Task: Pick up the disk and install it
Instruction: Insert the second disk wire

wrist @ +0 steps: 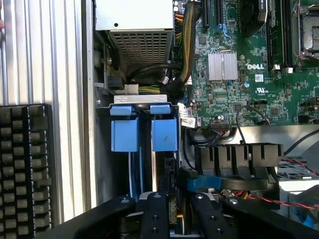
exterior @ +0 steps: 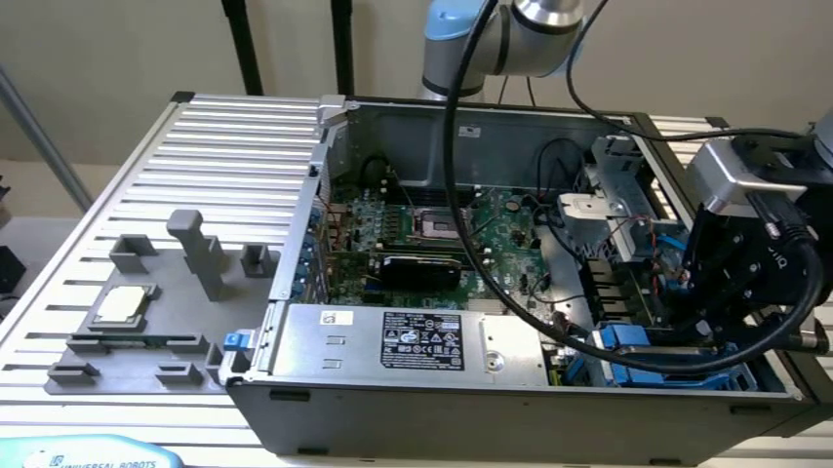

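Disk [wrist: 163, 134] — its bright blue frame seen edge-on — stands upright in the drive bay of the open computer case [exterior: 521, 409], just beside a second blue-framed carrier [wrist: 124, 134]. In the exterior view that bay sits at about four o'clock from the motherboard [exterior: 430, 229], in the case's corner toward the exterior view's right, where blue plastic [exterior: 625, 341] shows under the arm's black head. The tool [wrist: 174, 211] hangs directly over the bay, its two black fingers [wrist: 153, 214] reaching down on either side of the disk's near end; I cannot tell whether they pinch the frame or stand slightly off it. A long silver box with a black label [exterior: 416, 346] lies along the case's front edge, at roughly nine o'clock from the bay. Outside the case, on the ribbed bench [exterior: 221, 146], a grey fixture [exterior: 143, 331] carries a small square silver chip [exterior: 120, 305]. In the wrist view a black keyboard [wrist: 25, 164] lies on the bench beside the case wall.
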Tool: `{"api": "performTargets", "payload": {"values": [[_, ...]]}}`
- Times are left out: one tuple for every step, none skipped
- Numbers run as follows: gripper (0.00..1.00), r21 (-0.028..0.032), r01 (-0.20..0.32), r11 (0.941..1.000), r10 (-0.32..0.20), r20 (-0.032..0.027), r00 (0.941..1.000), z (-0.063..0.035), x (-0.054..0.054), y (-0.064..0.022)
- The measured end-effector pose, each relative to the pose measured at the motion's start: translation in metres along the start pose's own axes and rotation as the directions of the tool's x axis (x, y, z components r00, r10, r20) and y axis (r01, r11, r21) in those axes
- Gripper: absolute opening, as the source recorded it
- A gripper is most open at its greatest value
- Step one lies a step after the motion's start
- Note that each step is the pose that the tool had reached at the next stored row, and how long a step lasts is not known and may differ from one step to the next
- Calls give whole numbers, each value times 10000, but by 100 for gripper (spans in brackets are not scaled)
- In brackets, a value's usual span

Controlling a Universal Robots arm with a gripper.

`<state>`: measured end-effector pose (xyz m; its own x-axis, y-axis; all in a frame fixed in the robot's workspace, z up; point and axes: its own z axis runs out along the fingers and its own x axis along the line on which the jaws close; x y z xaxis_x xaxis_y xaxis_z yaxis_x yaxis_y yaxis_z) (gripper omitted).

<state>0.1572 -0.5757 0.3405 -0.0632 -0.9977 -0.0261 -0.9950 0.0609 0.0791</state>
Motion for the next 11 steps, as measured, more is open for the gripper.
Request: {"api": "performTargets", "payload": {"values": [[24, -2, -1, 10000, 1, 0, 10000, -40, -1, 4], [24, -7, -1, 10000, 1, -3, 10000, -86, -2, 8], [24, -13, -2, 10000, 2, 0, 10000, -129, -3, 11], [24, -20, -1, 10000, 1, -2, 10000, -176, -5, 14], [24, -27, -1, 10000, 1, -2, 10000, -222, -6, 17], [24, -32, -1, 10000, 1, -4, 10000, -267, -7, 20], [24, -37, -2, 10000, 2, -1, 10000, -310, -8, 23], [24, -40, -2, 10000, 2, -7, 10000, -357, -10, 27], [24, -42, -2, 10000, 2, -2, 10000, -401, -12, 30], [24, -43, -2, 10000, 2, -4, 10000, -446, -15, 34], [24, -43, -2, 10000, 2, -3, 10000, -478, -17, 37]]}}
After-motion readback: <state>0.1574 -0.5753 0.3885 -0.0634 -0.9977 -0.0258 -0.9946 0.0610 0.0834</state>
